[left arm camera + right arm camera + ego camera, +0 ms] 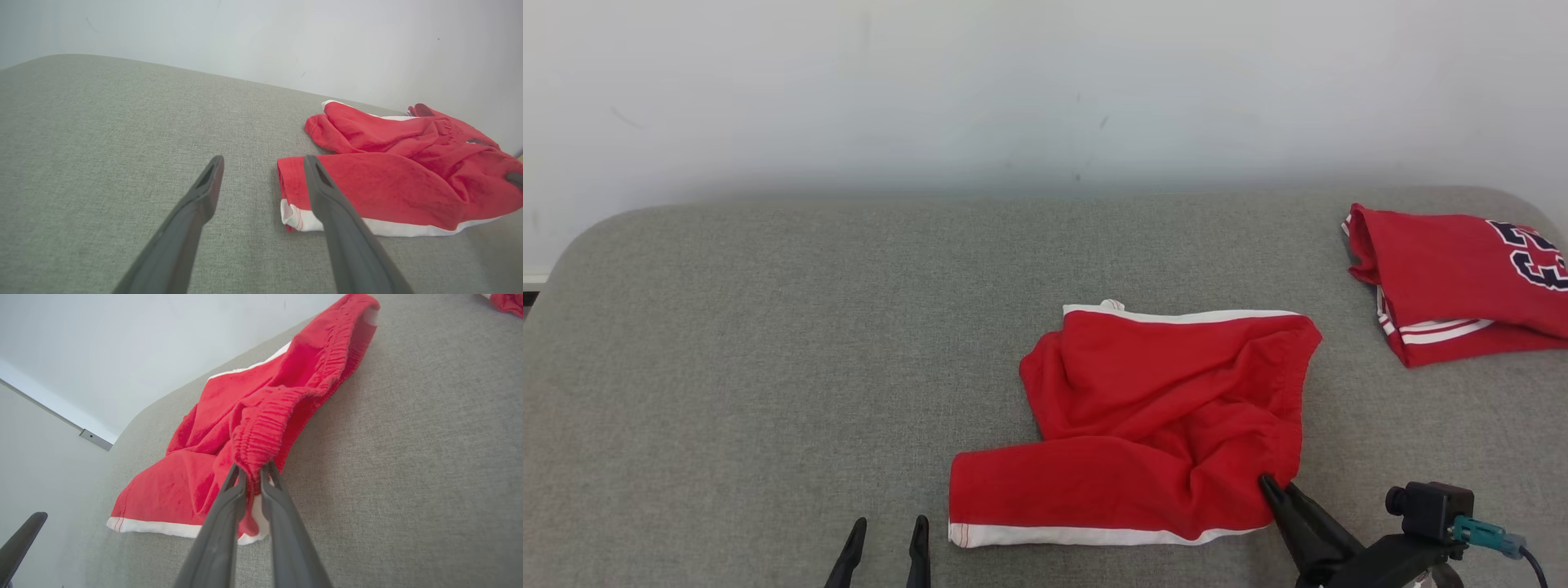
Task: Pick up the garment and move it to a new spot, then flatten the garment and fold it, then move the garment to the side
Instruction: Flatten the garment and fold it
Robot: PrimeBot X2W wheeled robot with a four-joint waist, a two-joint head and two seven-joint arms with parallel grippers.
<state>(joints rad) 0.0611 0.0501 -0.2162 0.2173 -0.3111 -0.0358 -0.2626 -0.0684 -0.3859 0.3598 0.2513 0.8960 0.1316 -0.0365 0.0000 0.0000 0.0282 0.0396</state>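
Observation:
The garment [1160,425] is a pair of red shorts with white hem trim, lying crumpled on the grey cushion [768,367]. My right gripper [1278,492] is shut on the garment's elastic waistband at its near right corner; in the right wrist view the ribbed red band [261,433] is pinched between my right gripper's [253,471] two dark fingers. My left gripper [888,531] stands open just left of the near leg's white hem [1078,535], touching nothing. The left wrist view has my left gripper [263,163] open, its right finger lying over the garment [392,163] in that picture.
A second red piece of clothing [1454,278] with a dark number and white stripes lies folded at the cushion's far right. A pale wall [1013,90] rises behind the cushion. The cushion's left half is bare grey fabric.

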